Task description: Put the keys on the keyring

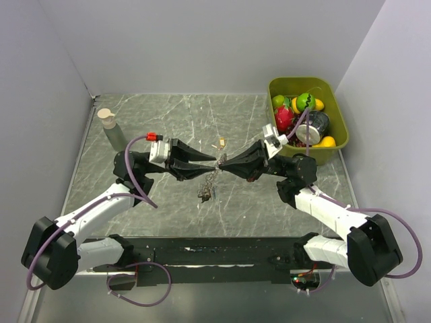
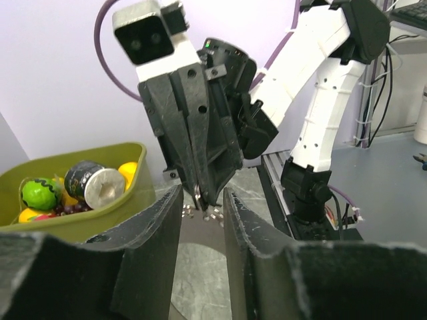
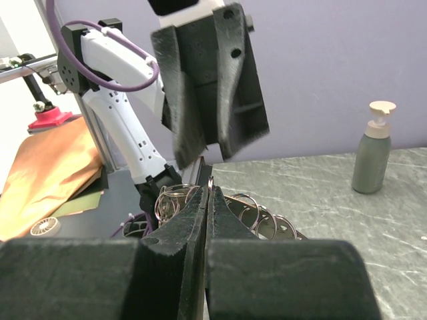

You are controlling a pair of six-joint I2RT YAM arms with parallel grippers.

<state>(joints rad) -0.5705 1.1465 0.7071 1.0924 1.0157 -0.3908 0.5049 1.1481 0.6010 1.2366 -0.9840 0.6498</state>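
Left gripper [image 1: 215,159] jaws apart; right gripper [image 1: 225,163] clamped; tips meeting.

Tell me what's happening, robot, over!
Left gripper open, tip to tip with the right. Right gripper shut on the keyring, which hangs below. Nothing in the way; bin and bottle off to the sides.

We record the worktop [image 1: 168,114] as grey-green, marbled with pale veins, the bin [image 1: 322,155] as olive green, and the bottle [image 1: 113,131] as dull grey with a cream pump. We note the left tool [image 1: 215,161] and right tool [image 1: 225,163] as matte black, the arms [image 1: 101,208] white, the cables [image 1: 138,182] purple, and the keyring [image 3: 172,195] bright silver.
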